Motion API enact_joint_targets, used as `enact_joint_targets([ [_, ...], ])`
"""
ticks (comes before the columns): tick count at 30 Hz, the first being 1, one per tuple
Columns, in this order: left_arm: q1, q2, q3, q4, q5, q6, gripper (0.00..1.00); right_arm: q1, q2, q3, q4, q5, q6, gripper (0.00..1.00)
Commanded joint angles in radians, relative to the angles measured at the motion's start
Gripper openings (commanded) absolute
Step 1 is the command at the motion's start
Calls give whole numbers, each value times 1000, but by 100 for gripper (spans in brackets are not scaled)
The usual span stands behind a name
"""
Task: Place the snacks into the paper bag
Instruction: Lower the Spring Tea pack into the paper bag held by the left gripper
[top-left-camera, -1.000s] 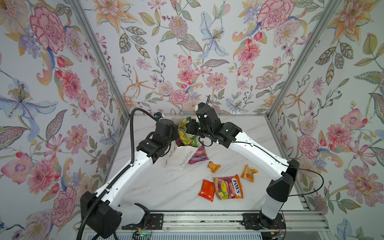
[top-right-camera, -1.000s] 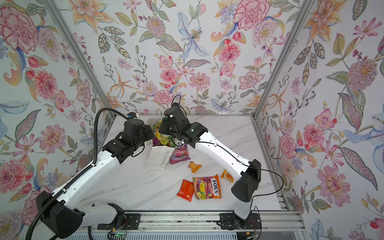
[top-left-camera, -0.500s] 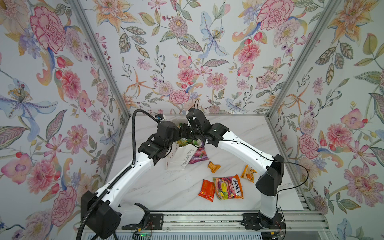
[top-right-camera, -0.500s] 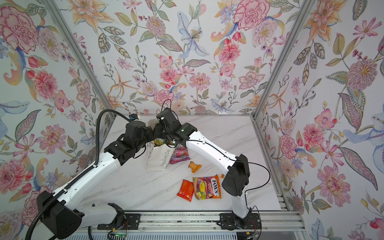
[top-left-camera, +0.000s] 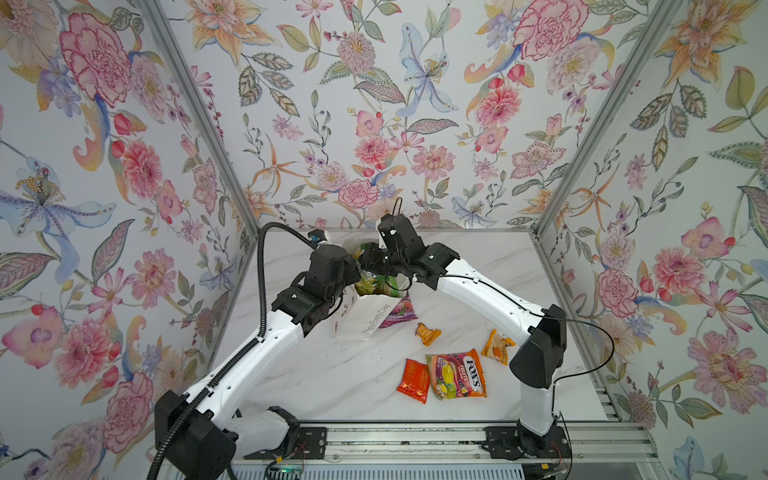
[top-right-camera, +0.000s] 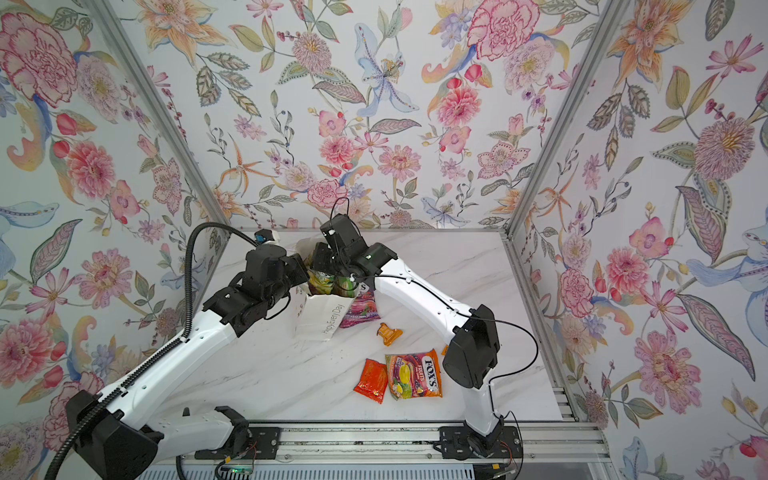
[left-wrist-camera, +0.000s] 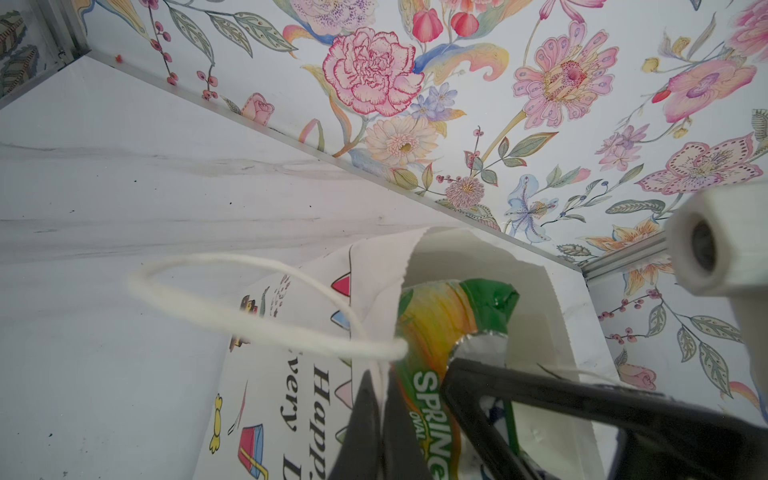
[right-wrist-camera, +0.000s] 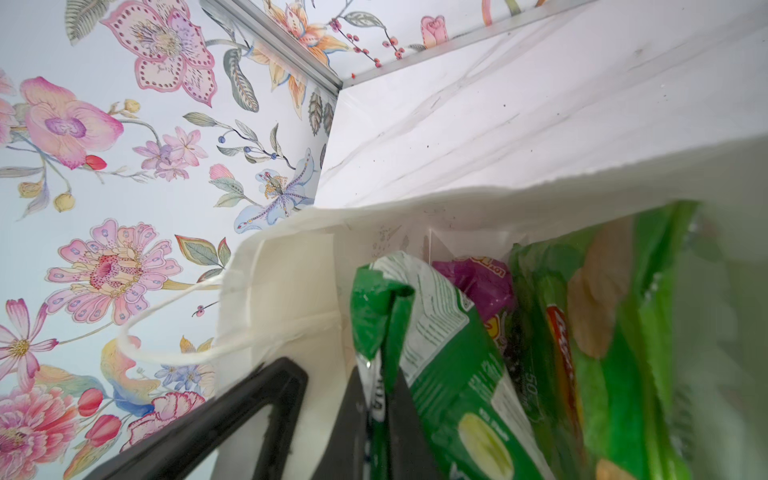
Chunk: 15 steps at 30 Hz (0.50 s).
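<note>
The white paper bag (top-left-camera: 371, 318) (top-right-camera: 322, 320) stands at the back middle of the table, "Happy Every Day" lettering facing forward. My left gripper (left-wrist-camera: 380, 386) (top-left-camera: 350, 286) is shut on the bag's near rim by its string handle (left-wrist-camera: 249, 320). My right gripper (right-wrist-camera: 379, 388) (top-left-camera: 376, 266) is in the bag's mouth, shut on the top edge of a green FOX'S candy bag (right-wrist-camera: 440, 332) (left-wrist-camera: 436, 324). Inside the bag are a large green chips bag (right-wrist-camera: 602, 332) and a purple pack (right-wrist-camera: 478, 282). On the table lie a purple FOX'S bag (top-left-camera: 400, 311), an orange FOX'S bag (top-left-camera: 457, 376) and three orange-red sachets (top-left-camera: 413, 380) (top-left-camera: 427, 333) (top-left-camera: 498, 345).
The floral back wall (top-left-camera: 374, 145) rises just behind the paper bag, and side walls close in left and right. The right arm's elbow (top-left-camera: 538, 353) stands beside the rightmost sachet. A metal rail (top-left-camera: 395, 436) runs along the front edge.
My right gripper has carried the green FOX'S candy bag leftward and down into the bag's mouth. The left gripper has kept its hold on the rim.
</note>
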Motion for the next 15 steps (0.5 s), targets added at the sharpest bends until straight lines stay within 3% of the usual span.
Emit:
enact_joint_targets([
  [1, -12, -45, -4, 100, 13, -7, 0, -2, -9, -29, 91, -38, 21, 0],
  [15, -10, -51, -10, 119, 38, -11, 0, 8, 101, 24, 94, -34, 41, 0],
])
